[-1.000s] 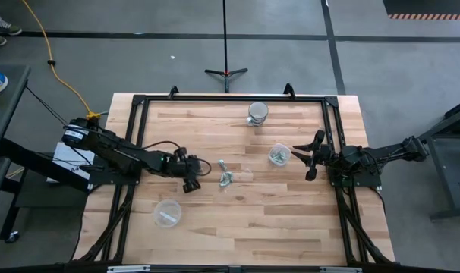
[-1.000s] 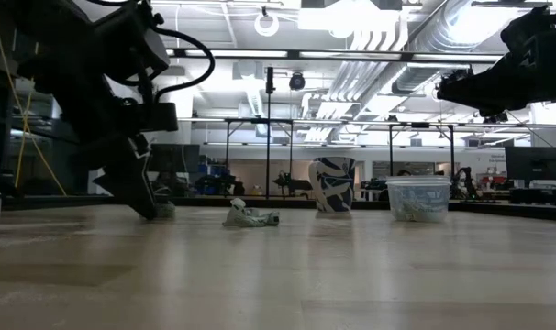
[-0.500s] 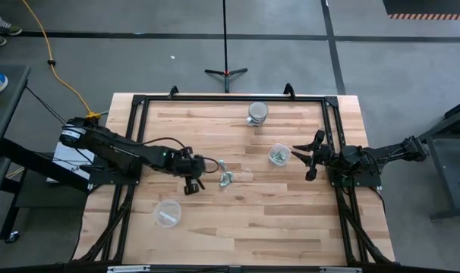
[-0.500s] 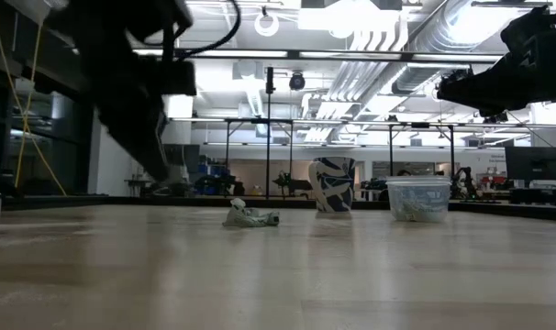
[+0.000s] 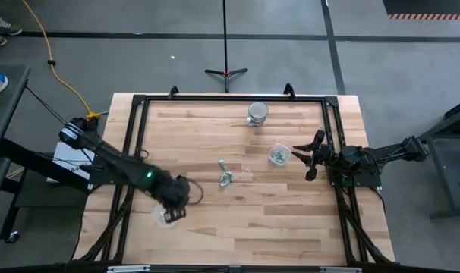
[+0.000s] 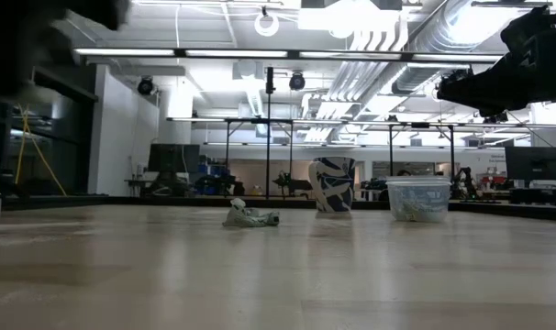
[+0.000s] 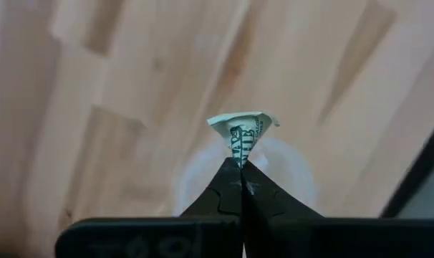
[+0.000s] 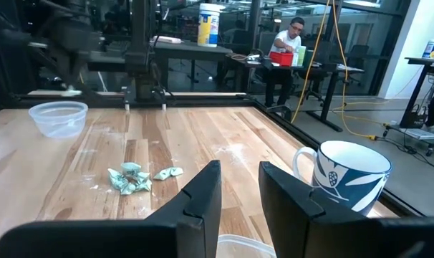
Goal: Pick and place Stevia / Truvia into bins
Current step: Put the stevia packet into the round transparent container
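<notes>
My left arm reaches from the bench's left edge toward its front-left part, and the left gripper [image 5: 174,203] hangs right over the front-left clear cup [image 5: 168,215], nose down. Through the left wrist camera I see its fingers [image 7: 224,188] pressed together on a single packet [image 7: 242,132], pinched at its lower end so the paper fans out above the tips, with the blurred round cup under it. A second ago this gripper was farther back, beside the loose heap of packets [image 5: 225,176] in the middle of the bench; since then it has swung forward and left to the cup, and in the level view it has gone from the frame apart from a dark blur in the upper left corner. The heap lies where it was, a small crumpled pile [image 6: 250,217]. My right arm waits at the bench's right side, unchanged, its right gripper [image 5: 309,157] raised just beside the second clear cup [image 5: 279,155], which has packets in it, fingers [image 8: 199,195] a moderate gap apart and holding nothing. The blue-patterned mug [image 5: 257,113] stands near the back edge
</notes>
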Controlling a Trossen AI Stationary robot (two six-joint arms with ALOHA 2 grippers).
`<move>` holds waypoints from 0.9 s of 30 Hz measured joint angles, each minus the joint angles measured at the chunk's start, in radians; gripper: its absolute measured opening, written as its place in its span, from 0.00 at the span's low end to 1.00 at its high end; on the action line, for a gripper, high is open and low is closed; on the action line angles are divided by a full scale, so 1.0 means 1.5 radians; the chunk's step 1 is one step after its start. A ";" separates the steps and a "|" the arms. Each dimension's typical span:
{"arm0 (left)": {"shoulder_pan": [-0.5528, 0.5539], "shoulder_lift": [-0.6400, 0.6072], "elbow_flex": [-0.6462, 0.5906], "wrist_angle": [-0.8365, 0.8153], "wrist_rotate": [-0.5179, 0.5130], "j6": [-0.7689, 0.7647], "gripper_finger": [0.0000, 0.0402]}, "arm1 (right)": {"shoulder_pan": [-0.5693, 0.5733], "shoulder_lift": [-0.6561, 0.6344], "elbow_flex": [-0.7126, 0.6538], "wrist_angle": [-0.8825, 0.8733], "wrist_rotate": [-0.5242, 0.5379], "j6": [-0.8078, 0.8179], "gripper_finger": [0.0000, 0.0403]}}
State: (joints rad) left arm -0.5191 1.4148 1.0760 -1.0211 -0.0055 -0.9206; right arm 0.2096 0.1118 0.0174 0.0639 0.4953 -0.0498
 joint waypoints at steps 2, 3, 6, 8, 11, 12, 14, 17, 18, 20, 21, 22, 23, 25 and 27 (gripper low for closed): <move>-0.039 0.005 -0.002 -0.001 0.000 -0.046 0.06 | 0.000 0.000 0.000 0.001 0.000 0.000 0.22; -0.056 0.008 -0.007 0.001 -0.002 -0.065 0.06 | 0.000 0.000 0.000 0.001 0.000 0.000 0.22; -0.098 0.020 -0.016 -0.004 -0.003 -0.107 0.07 | 0.000 0.000 -0.001 0.006 -0.001 0.000 0.22; -0.117 0.025 -0.019 0.000 -0.004 -0.129 0.12 | 0.000 0.000 -0.001 0.009 -0.001 0.000 0.22; -0.128 0.028 -0.020 0.000 -0.019 -0.161 0.25 | 0.000 0.000 -0.001 0.013 0.003 0.000 0.22; -0.126 0.028 -0.020 0.000 -0.023 -0.170 0.30 | 0.000 0.000 -0.001 0.014 0.004 0.000 0.22; -0.125 0.028 -0.020 0.000 -0.026 -0.175 0.38 | 0.000 0.000 -0.001 0.014 0.007 -0.001 0.22; -0.125 0.028 -0.020 -0.008 -0.068 -0.154 0.47 | 0.000 0.000 -0.001 0.014 0.007 -0.002 0.22; -0.121 0.028 -0.020 -0.010 -0.104 -0.139 0.49 | 0.000 0.000 -0.001 0.014 0.007 -0.002 0.22; -0.108 0.028 -0.020 -0.021 -0.204 -0.125 0.54 | 0.000 0.000 -0.001 0.015 0.007 -0.007 0.22; -0.095 0.028 -0.020 -0.026 -0.250 -0.124 0.55 | 0.000 0.000 -0.001 0.015 0.007 -0.008 0.22; -0.076 0.028 -0.020 -0.025 -0.283 -0.115 0.57 | 0.000 0.000 -0.001 0.015 0.007 -0.008 0.22; -0.055 0.028 -0.020 -0.022 -0.303 -0.095 0.58 | 0.000 0.000 -0.001 0.015 0.007 -0.008 0.22; -0.008 0.028 -0.020 0.000 -0.310 -0.035 0.58 | 0.000 0.000 -0.001 0.015 0.007 -0.008 0.22; 0.043 0.035 -0.020 0.048 -0.311 0.048 0.58 | 0.000 0.000 -0.001 0.015 0.007 -0.008 0.22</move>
State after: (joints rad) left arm -0.4540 1.4668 1.0466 -0.9495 -0.4723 -0.8490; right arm 0.2096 0.1116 0.0154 0.0870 0.5064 -0.0615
